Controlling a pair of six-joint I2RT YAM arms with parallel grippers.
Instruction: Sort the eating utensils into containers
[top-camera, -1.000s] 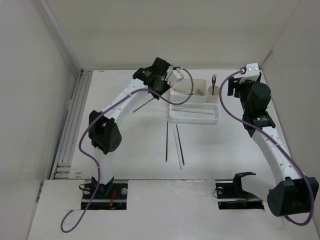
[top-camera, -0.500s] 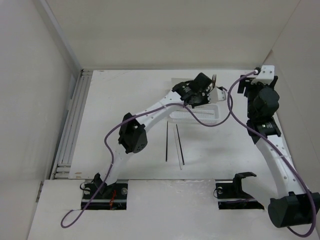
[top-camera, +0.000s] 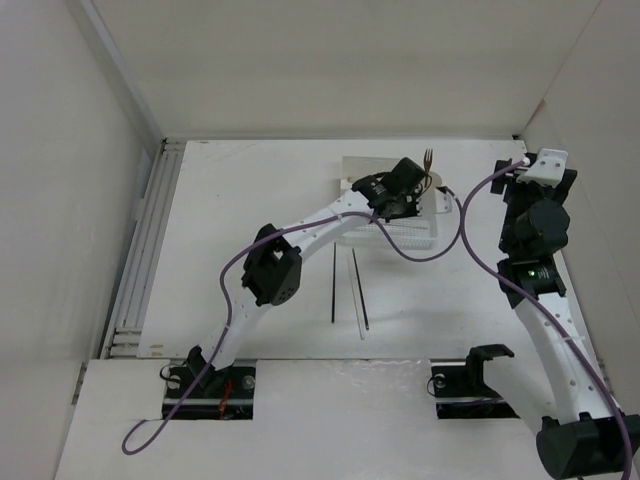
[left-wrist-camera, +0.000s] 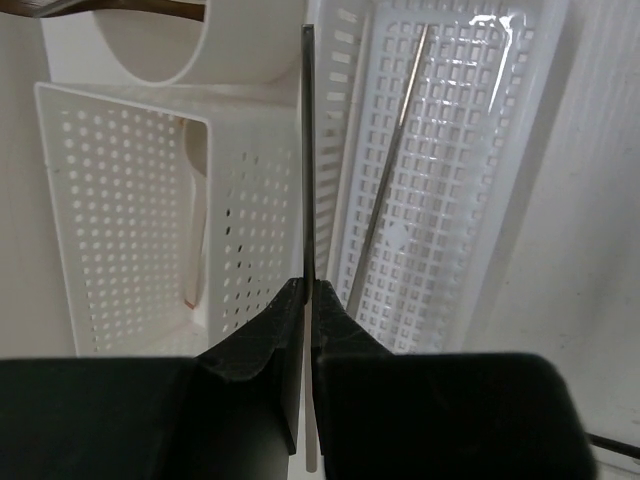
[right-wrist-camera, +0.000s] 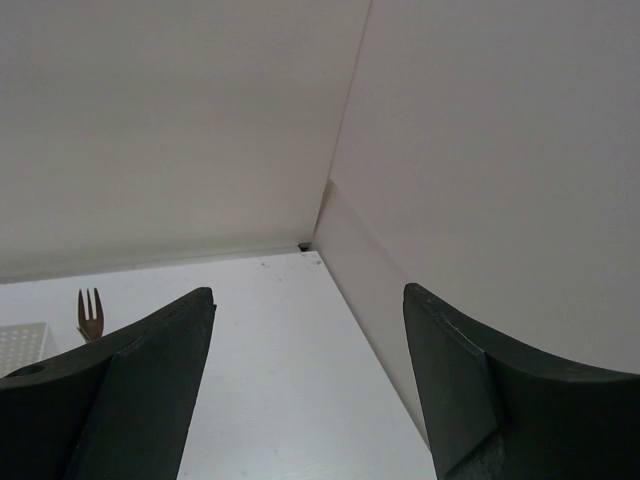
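Chopstick (left-wrist-camera: 308, 150) pinched between left fingers (left-wrist-camera: 265, 345) above tray rim (left-wrist-camera: 342, 130).

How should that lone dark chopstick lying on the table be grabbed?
Grip the lone dark chopstick near its middle, coming straight down from above with the fingers straddling it. It lies flat on the table, long and thin, so a mid-length hold likely keeps it balanced. It also sits apart from the other two chopsticks.
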